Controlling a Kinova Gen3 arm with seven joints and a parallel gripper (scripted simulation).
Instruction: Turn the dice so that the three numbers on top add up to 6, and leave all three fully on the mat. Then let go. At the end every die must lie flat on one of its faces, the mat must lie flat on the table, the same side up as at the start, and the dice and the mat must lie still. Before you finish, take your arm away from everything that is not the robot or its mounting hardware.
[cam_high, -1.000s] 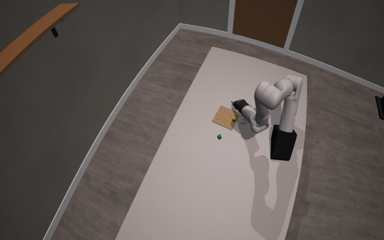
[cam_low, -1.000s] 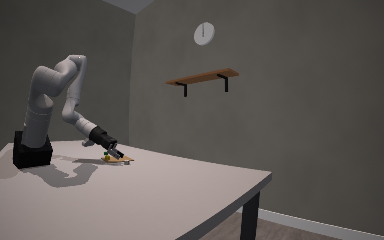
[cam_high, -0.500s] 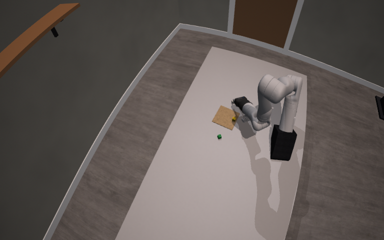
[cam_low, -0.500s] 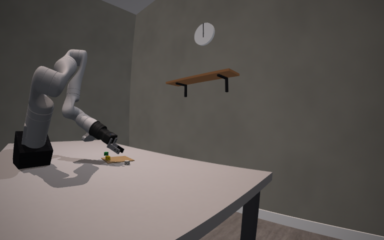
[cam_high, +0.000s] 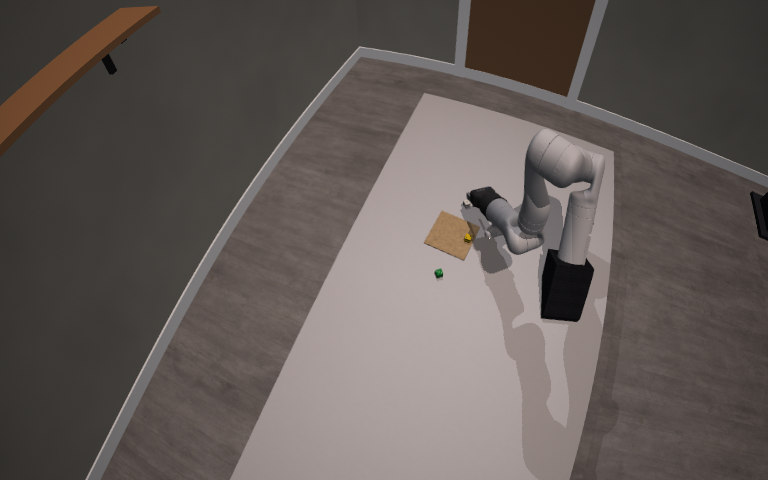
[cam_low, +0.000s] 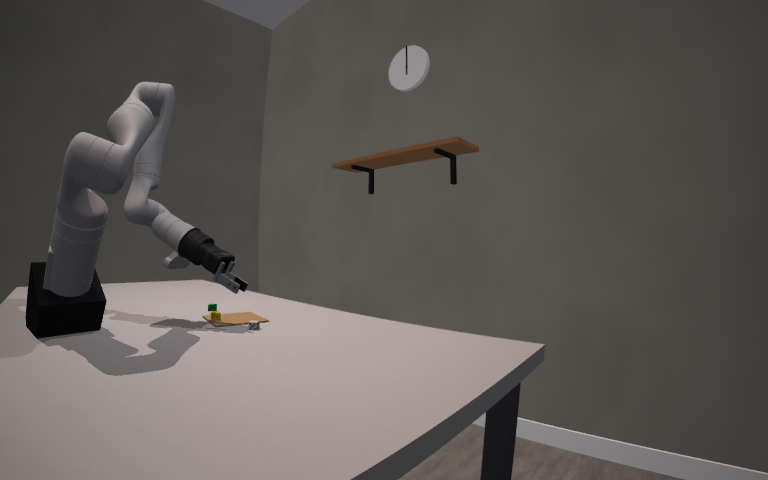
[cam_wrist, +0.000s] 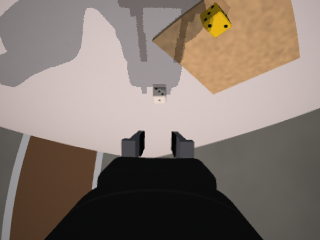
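Observation:
My gripper (cam_high: 468, 195) (cam_low: 240, 286) (cam_wrist: 157, 140) is open and empty, tilted, and above the table. The white die (cam_high: 466, 203) (cam_low: 254, 325) (cam_wrist: 159, 94) lies on the table just off the mat, past the fingertips in the wrist view; its top face seems to show one pip and a side face three. The yellow die (cam_high: 467, 238) (cam_low: 215, 316) (cam_wrist: 216, 20) lies on the tan mat (cam_high: 444, 234) (cam_low: 240, 318) (cam_wrist: 265, 50) near the middle of one edge; its top seems to show two. The green die (cam_high: 438, 273) (cam_low: 212, 307) lies off the mat; its top number is unreadable.
The pale table (cam_high: 362, 339) (cam_low: 283, 396) carries the dice and mat. The arm's black base (cam_high: 566, 288) (cam_low: 65, 311) stands on it, to the right of the mat in the top view. The arm's shadow falls beside the mat and around the white die.

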